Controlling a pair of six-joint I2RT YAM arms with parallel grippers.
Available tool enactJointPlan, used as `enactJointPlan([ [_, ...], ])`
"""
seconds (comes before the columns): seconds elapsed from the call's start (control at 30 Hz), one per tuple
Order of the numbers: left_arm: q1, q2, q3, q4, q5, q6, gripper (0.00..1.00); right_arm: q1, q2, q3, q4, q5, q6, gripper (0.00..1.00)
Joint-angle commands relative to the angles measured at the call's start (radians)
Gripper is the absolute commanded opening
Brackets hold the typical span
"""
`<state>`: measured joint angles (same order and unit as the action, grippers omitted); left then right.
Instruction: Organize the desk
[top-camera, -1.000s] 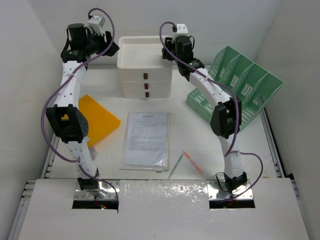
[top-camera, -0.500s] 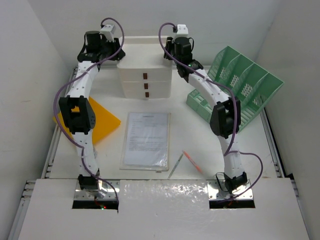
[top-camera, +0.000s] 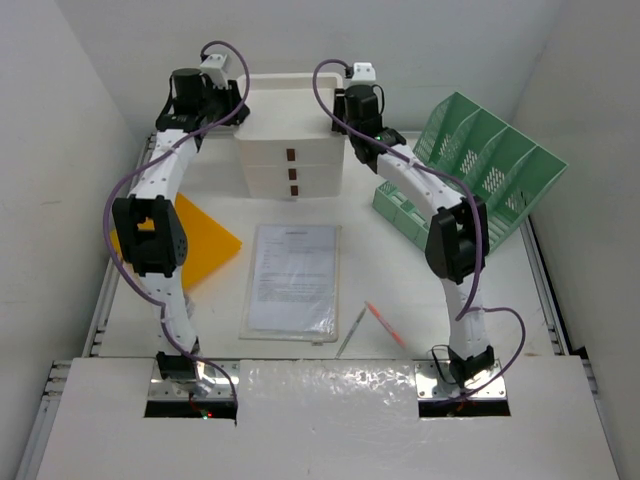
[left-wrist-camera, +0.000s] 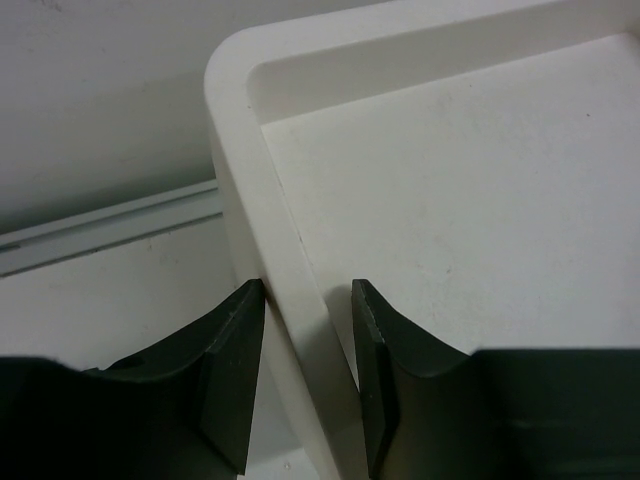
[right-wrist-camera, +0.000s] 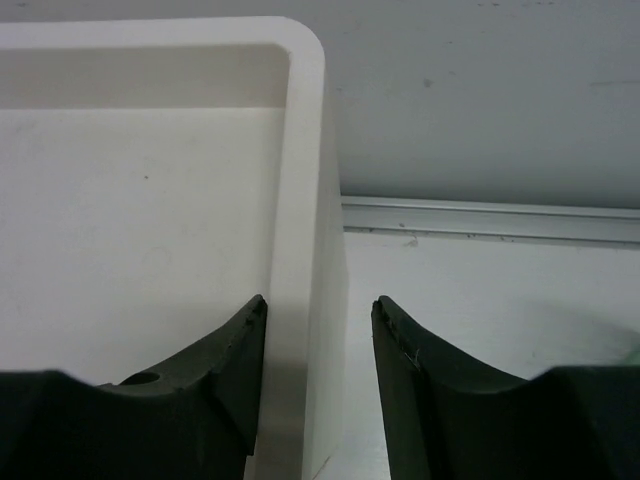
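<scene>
Surface: white surface (top-camera: 395, 270) with thin metal rails along its edges fills most of the overhead view, boxed in by pale walls.
Orange folder: flat at middle left (top-camera: 205, 240), partly under the left arm (top-camera: 150, 190).
Left jaws: upper left of the overhead view, at the left end of the drawer box (top-camera: 292, 160). The left wrist view shows them at a middling width, straddling the box's raised top rim, one outside and one inside. The outer one looks to meet the wall. A slim gap shows at the inner one, but I judge them clamped.
Printed sheet: in a clear sleeve at centre (top-camera: 292, 275), below the box and well apart from it.
Drawer box: three drawers, all closed, at top centre.
Pens: a silvery one (top-camera: 350, 332) and a red one (top-camera: 384, 323) lie close together at lower centre, just right of the sheet.
Right jaws: at the box's right end, where the right arm (top-camera: 420, 185) reaches. They straddle that rim the same way, with a clear gap on the outer side. Not gripping.
Green rack: upper right (top-camera: 480, 175), slots empty as far as can be seen.
Progress: early, by my reading. Folder, sheet and pens all lie loose, and nothing is filed. The step in hand looks like taking the box by both ends.
</scene>
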<state>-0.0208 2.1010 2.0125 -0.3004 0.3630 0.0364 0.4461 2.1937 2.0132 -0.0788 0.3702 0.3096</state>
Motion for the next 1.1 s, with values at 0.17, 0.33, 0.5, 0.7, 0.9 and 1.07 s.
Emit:
enactJointPlan([
  [0.17,-0.013,-0.101,-0.109,-0.140,0.102,0.005,0.00,0.003,0.050,0.079,-0.186,-0.052,-0.081,0.32],
  [0.33,-0.013,-0.145,-0.147,-0.166,0.171,0.002,0.00,0.003,0.127,0.122,-0.194,-0.238,-0.040,0.00],
  [0.5,-0.011,-0.240,-0.224,-0.149,0.258,-0.007,0.00,0.000,0.068,0.087,-0.135,-0.394,-0.030,0.00],
  [0.7,-0.011,-0.344,-0.359,-0.103,0.249,-0.023,0.00,0.000,0.038,0.104,-0.173,-0.467,-0.081,0.00],
  [0.9,-0.004,-0.421,-0.497,0.020,0.197,-0.125,0.00,-0.004,-0.055,0.065,-0.222,-0.378,-0.171,0.55],
  [1.07,0.005,-0.427,-0.521,0.076,0.166,-0.181,0.00,-0.004,-0.263,-0.120,-0.108,-0.323,-0.169,0.65],
])
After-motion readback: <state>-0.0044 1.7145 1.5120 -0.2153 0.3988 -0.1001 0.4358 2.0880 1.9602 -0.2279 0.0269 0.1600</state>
